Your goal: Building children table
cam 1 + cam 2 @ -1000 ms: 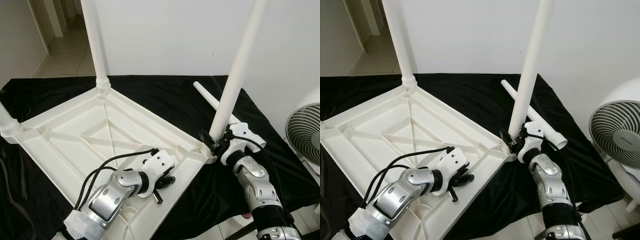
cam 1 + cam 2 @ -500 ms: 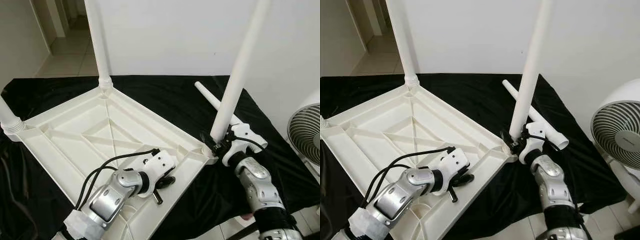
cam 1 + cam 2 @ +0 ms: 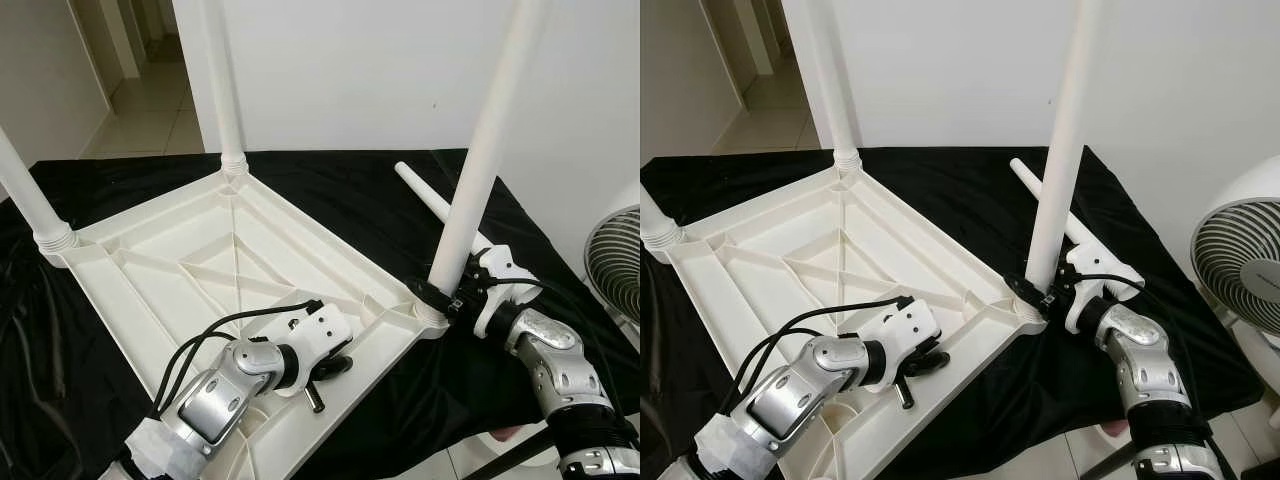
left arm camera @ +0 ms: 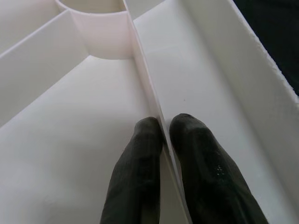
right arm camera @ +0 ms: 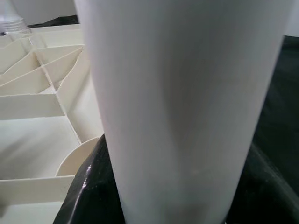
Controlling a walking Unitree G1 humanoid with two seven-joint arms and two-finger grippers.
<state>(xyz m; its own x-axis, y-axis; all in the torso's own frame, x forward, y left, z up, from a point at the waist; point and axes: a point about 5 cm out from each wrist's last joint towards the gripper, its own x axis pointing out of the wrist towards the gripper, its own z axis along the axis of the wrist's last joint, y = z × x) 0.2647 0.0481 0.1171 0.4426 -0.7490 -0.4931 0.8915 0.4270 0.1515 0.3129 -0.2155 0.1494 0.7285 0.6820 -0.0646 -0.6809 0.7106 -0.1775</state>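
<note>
The upturned white tabletop [image 3: 200,270] lies across the left and centre of the frame on a black cloth [image 3: 340,200], with legs standing at its corners. At lower left, the left tool [image 4: 161,128] pinches a thin rib [image 4: 147,84] of the tabletop. At right, the right tool [image 3: 440,298] grips the base of the upright leg [image 3: 480,160]. A loose leg [image 3: 425,195] lies behind.

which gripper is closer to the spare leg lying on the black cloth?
Right. The right gripper clamps the base of the upright leg at the tabletop's corner, right beside the loose leg. The left gripper pinches a rib inside the tabletop, farther away.
</note>
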